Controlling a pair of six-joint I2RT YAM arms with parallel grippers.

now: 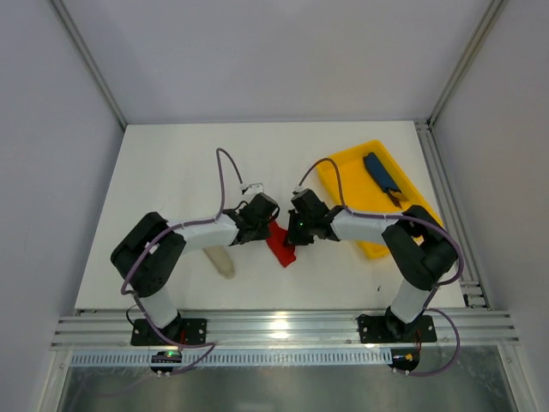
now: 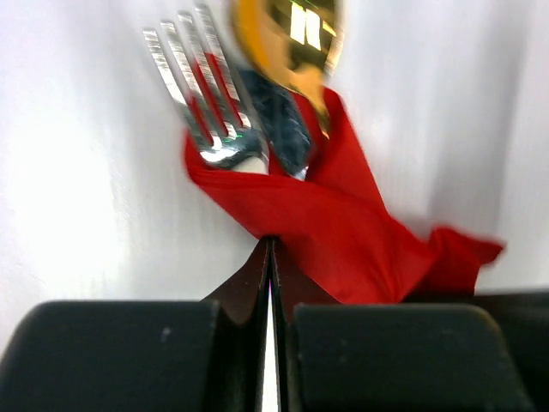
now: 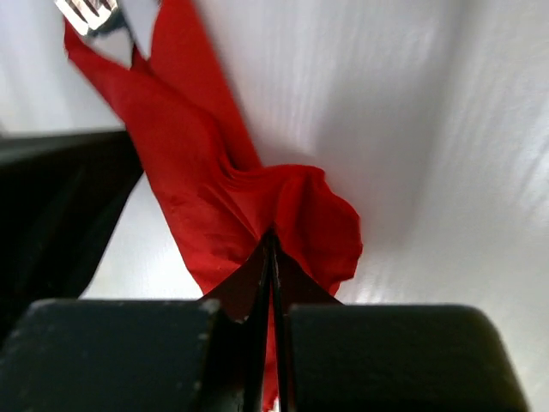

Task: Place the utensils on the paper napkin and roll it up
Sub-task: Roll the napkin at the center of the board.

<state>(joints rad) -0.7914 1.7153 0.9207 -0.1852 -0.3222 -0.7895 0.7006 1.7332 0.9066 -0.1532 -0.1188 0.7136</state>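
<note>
Two grippers meet near the middle of the white table [image 1: 171, 172]. The red paper napkin [image 2: 343, 232] is bunched around the fork [image 2: 202, 94] and spoon [image 2: 287, 34], and their heads stick out at one end. The right gripper [image 3: 270, 245] is closed tight, pinching a napkin fold. The left gripper [image 2: 270, 249] is closed too, with its tips at the napkin's edge, maybe pinching it.

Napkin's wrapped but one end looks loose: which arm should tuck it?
Right, probably: right gripper grips the paper napkin at its loose tail; left gripper pinches it beside the fork and spoon.
</note>
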